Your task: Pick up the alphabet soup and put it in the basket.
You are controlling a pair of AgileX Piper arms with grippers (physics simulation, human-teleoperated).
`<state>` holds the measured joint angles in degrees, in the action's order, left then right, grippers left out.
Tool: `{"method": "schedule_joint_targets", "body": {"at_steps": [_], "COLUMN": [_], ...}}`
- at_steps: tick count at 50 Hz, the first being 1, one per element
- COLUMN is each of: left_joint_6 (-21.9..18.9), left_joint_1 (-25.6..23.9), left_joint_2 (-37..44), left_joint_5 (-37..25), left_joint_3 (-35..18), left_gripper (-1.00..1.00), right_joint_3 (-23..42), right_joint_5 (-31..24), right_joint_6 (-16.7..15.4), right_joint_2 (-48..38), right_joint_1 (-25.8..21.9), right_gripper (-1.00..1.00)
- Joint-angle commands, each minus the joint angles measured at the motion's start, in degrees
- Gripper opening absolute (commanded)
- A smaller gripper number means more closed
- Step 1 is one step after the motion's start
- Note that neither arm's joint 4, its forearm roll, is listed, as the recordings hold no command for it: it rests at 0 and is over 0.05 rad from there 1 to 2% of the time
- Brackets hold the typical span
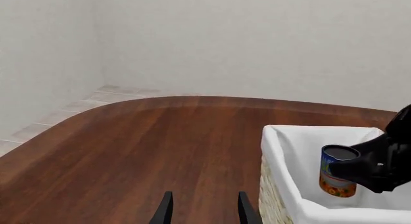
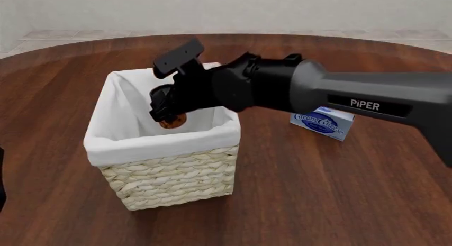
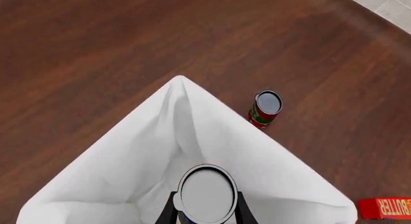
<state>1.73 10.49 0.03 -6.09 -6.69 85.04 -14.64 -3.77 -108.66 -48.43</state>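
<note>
1. Nearest the front camera we find the basket [image 2: 166, 174], its white liner folded over the rim.
2. To the left, the left gripper [image 1: 203, 208] hovers over bare table, fingers spread, holding nothing.
3. Further right, the right gripper [image 3: 205, 209] pinches the alphabet soup [image 1: 336, 172] upright inside the basket mouth, below rim level.
4. Risk, in our judgement: released this high, the can may tip on landing; withdrawing too soon may snag the liner.
5. The cream cheese box [image 2: 323, 122] lies well apart.
</note>
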Motion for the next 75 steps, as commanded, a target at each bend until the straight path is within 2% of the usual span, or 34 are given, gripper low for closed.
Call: {"method": "schedule_joint_targets", "body": {"at_steps": [1, 37, 38, 55, 75], "left_joint_6": [0.0, 0.0, -0.1, 0.0, -0.1], "left_joint_1": [-0.1, -0.1, -0.1, -0.1, -0.2], "left_joint_2": [0.0, 0.0, 0.0, 0.1, 0.0], "left_joint_5": [0.1, 0.5, 0.5, 0.7, 0.6], "left_joint_3": [0.1, 0.5, 0.6, 0.8, 0.7], "left_gripper": [1.0, 1.0, 1.0, 1.0, 1.0], "right_joint_3": [0.3, -1.4, -1.6, -1.3, -1.7], "right_joint_5": [0.1, 0.7, 0.7, 0.6, 0.0], "right_joint_6": [1.3, 2.2, 1.9, 1.7, 3.0], "right_joint_2": [-0.5, -0.3, 0.0, 0.2, 4.5], "right_joint_1": [-0.1, -2.2, -2.4, -2.1, -2.2], "right_gripper": [-1.0, -1.0, 1.0, 1.0, 1.0]}}
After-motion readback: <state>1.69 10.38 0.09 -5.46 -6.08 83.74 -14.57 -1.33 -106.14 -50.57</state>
